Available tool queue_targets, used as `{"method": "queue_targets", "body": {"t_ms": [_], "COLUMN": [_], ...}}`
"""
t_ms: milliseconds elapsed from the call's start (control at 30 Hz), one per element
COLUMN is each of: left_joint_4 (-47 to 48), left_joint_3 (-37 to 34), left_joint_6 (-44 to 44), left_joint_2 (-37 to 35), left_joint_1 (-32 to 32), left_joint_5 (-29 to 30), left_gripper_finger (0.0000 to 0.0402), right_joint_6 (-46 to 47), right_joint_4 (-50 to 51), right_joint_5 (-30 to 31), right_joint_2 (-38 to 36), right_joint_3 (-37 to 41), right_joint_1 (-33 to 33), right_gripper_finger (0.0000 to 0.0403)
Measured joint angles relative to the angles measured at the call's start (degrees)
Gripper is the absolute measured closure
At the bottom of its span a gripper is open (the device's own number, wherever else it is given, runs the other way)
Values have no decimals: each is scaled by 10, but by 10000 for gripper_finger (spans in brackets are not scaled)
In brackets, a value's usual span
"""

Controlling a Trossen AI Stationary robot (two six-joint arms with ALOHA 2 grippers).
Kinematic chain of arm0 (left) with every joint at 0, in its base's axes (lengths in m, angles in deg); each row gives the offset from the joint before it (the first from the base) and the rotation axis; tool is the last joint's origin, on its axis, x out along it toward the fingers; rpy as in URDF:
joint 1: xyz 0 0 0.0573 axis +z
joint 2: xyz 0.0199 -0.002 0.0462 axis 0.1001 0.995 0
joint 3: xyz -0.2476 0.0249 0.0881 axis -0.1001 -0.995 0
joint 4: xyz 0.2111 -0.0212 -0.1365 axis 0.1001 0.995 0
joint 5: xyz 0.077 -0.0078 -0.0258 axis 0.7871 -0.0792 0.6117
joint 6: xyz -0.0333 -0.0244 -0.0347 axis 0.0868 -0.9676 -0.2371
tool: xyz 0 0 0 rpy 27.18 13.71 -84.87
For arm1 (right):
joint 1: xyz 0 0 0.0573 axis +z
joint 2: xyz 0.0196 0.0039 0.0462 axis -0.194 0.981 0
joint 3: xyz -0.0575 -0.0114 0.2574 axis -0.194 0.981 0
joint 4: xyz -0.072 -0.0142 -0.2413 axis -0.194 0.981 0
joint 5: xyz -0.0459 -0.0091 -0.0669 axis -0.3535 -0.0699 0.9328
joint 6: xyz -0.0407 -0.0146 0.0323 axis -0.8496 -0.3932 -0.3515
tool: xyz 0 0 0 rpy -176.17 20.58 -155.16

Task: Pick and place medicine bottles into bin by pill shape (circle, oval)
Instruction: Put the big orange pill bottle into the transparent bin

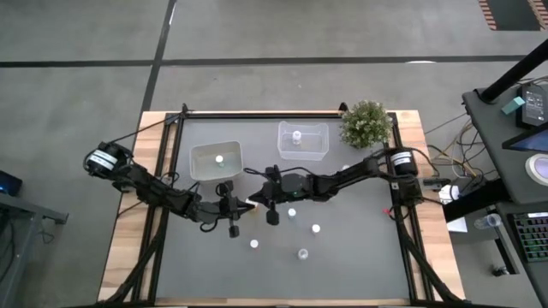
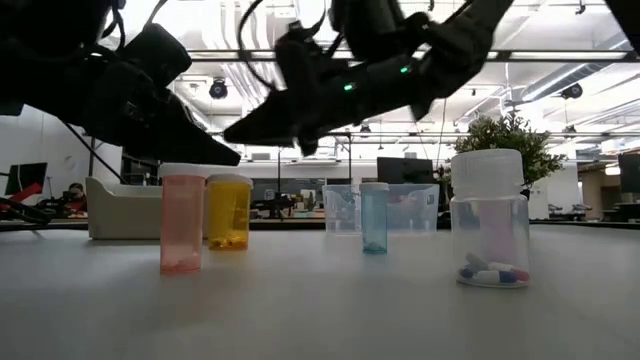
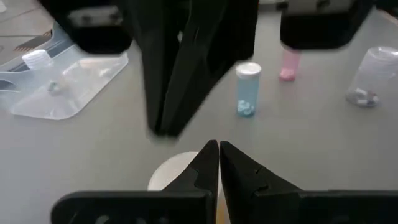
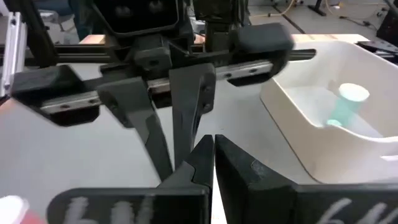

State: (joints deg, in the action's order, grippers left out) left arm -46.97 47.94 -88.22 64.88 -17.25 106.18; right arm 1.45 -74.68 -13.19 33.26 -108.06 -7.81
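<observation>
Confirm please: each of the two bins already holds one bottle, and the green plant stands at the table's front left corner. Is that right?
Not quite. The plant stands at the back right corner, beside the clear bin, as the high view shows. The rest holds: the white bin has one bottle, and the clear bin has another bottle.

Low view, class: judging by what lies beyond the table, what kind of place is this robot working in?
Probably an open-plan office or lab: ceiling beams with lights, desks with monitors behind the table, a seated person far left, and a workstation beside the rig.
</observation>
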Motion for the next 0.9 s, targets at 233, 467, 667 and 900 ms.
{"method": "queue_targets", "body": {"t_ms": [233, 467, 667, 900], "left_joint_4": [1, 1, 7, 15], "left_joint_3": [-7, -12, -17, -17], "left_joint_6": [-1, -5, -33, -47], "left_joint_2": [0, 0, -1, -1], "left_joint_1": [2, 3, 4, 5], "left_joint_5": [0, 0, -3, -10], "left_gripper_finger": [402, 402, 402, 402], "right_joint_6": [1, 19, 17, 15], "right_joint_4": [3, 5, 19, 32], "right_joint_5": [-3, -30, -30, -29], "right_joint_2": [42, 49, 49, 49], "right_joint_3": [-27, -22, -21, -18], "right_joint_1": [-4, -14, -13, -16], "right_gripper_finger": [394, 394, 394, 394]}}
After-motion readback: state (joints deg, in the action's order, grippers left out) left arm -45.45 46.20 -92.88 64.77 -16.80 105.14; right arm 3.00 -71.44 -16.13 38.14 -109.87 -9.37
